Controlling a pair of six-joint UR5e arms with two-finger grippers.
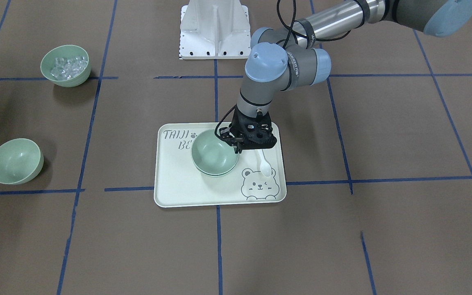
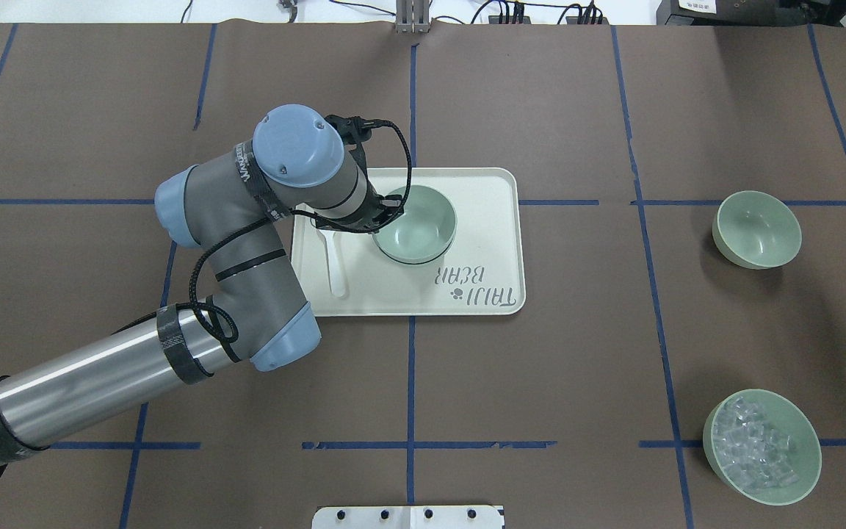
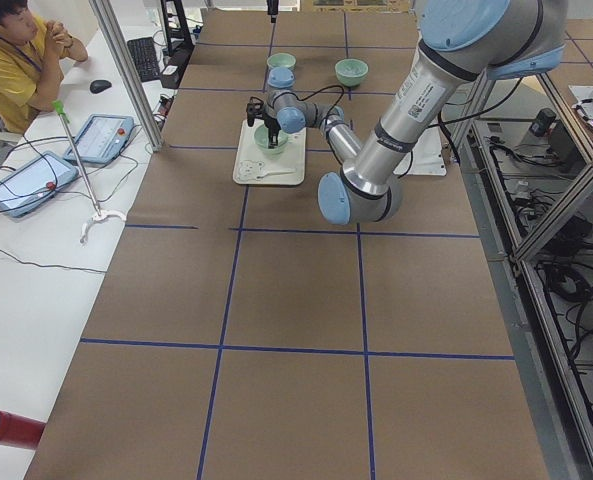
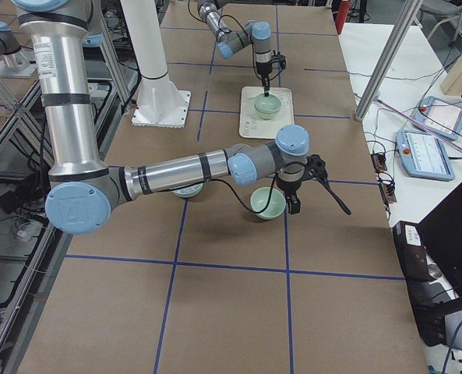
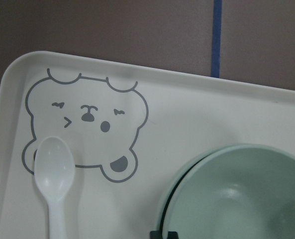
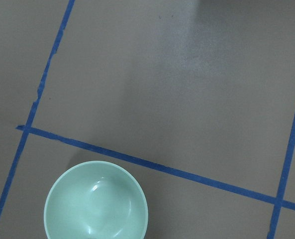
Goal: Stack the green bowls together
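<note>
Front view: your left gripper sits at three o'clock on two nested green bowls — grip unclear; in the right view, your right gripper hovers beside the third bowl, open.

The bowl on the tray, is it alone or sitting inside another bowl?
Inside another. The rim of a lower bowl peeks out beneath the top bowl on the tray, in front and left wrist views.

The left arm has grey joints, pale blue round caps, a silver tube with black tape bands and a black cable. The left gripper is black.
</note>
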